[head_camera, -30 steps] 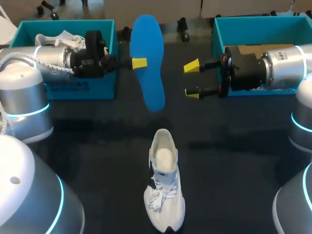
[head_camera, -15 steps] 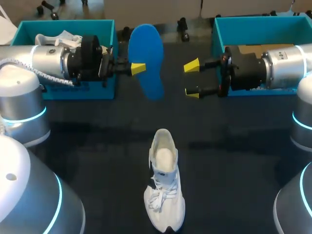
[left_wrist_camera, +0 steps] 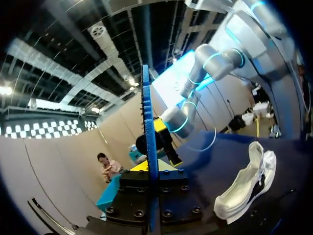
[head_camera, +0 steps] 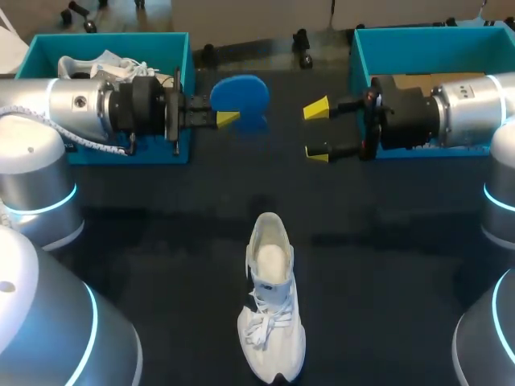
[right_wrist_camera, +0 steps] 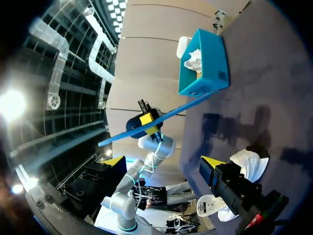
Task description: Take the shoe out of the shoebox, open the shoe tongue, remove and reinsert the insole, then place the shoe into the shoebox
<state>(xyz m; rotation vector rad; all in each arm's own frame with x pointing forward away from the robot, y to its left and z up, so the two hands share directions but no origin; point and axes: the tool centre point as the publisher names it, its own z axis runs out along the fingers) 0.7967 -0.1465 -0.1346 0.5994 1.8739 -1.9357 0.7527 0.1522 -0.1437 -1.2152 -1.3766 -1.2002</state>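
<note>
Left gripper (head_camera: 228, 119) is clamped on the blue insole (head_camera: 239, 95), which is pinched from 2 sides between the yellow tips. In the left wrist view the insole is seen edge-on, rising straight out from between the fingers. The left arm is held level above the table (head_camera: 161, 241), with its wrist just in front of the left teal shoebox (head_camera: 121, 149). A second white shoe (head_camera: 96, 64) is seen inside that box.

Right gripper (head_camera: 318, 131) is spread wide. Nothing is held between its jaws and nothing is touched. The right arm is also held level, lying across the front of the right teal shoebox (head_camera: 378, 48), with the fingers pointed toward the left gripper. The 2 grippers face each other and are apart. The insole sits at the left one, ahead of the right jaws.

The white shoe (head_camera: 272, 314) is set upright on its sole on the table, well apart from both grippers. Its heel end is turned toward them and its laces are on the far end.
</note>
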